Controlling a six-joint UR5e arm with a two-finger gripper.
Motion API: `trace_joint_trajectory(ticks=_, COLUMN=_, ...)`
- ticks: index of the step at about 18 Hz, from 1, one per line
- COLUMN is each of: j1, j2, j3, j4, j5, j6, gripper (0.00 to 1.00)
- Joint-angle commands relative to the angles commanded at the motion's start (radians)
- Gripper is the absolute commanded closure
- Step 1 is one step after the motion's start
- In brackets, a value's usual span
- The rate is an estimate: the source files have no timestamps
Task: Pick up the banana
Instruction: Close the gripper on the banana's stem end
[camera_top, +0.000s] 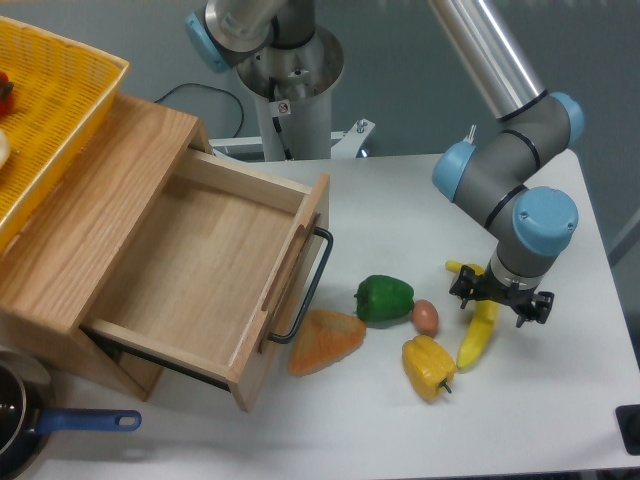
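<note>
The banana (477, 338) lies on the white table (380, 430) at the right, long and bright yellow, running from a tip near the arm down toward the front. My gripper (499, 299) points straight down over its upper half, open, with one black finger (461, 290) to the left of the fruit and the other to the right. The wrist hides the part of the banana directly beneath it. I cannot tell whether the fingers touch the fruit.
Left of the banana lie a yellow bell pepper (428, 366), a small brown egg-shaped item (426, 317), a green pepper (384, 299) and an orange wedge (326, 341). An open wooden drawer (210, 270) with a black handle fills the left; a yellow basket (50, 110) sits on top.
</note>
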Motion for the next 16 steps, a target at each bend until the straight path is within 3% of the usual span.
trace_joint_trajectory(ticks=16, j1=-0.002, j2=-0.017, j3=-0.002, j4=0.0, j5=0.0, j6=0.0, gripper=0.02)
